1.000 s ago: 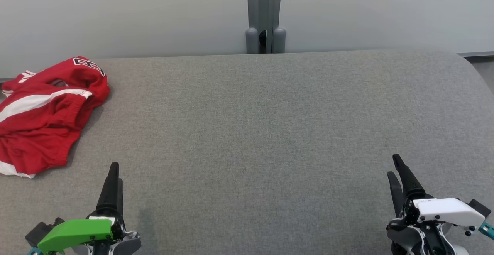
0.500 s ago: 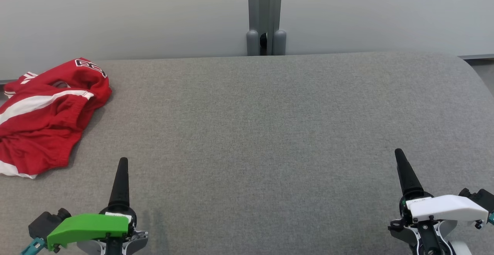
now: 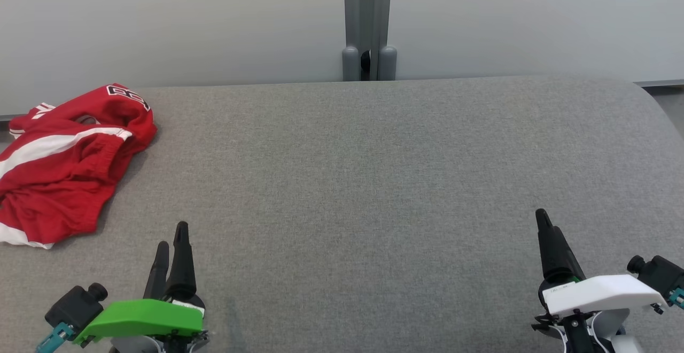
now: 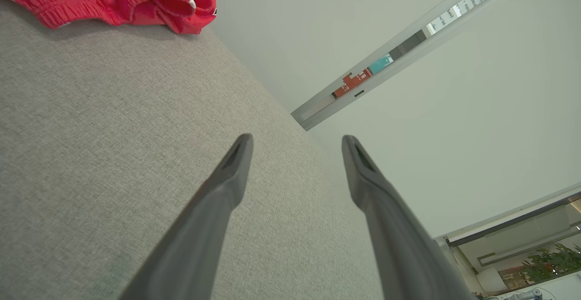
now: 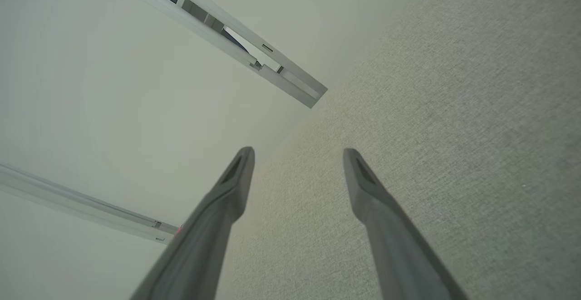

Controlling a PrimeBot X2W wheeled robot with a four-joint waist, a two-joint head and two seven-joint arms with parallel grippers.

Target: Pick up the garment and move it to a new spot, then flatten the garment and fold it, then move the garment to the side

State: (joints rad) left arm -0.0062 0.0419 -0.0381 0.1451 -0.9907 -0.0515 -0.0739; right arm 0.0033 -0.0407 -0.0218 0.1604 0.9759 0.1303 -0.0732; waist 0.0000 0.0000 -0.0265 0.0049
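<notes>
Grey woven fabric is seen covering a broad, flat work surface (image 3: 374, 182), rounded at its far right corner, which takes up most of the head view. Behind it a pale wall of smooth panels (image 3: 160, 16) is shown, split at the middle by a narrow grey upright post (image 3: 367, 22). A crumpled red garment (image 3: 64, 171) with white stripes and an elastic waistband is laid in a heap at the far left of the surface, partly cut off by the edge of the view. Dark-outlined markings are printed on its far fold. The left gripper (image 3: 172, 235), capped by a green cover, is held at the lower left, near the garment but apart from it. Its two dark fingers are spread with nothing between them. The right gripper (image 5: 298, 151), capped by a white cover, is held at the lower right, well apart from the garment, its fingers likewise parted and empty.
</notes>
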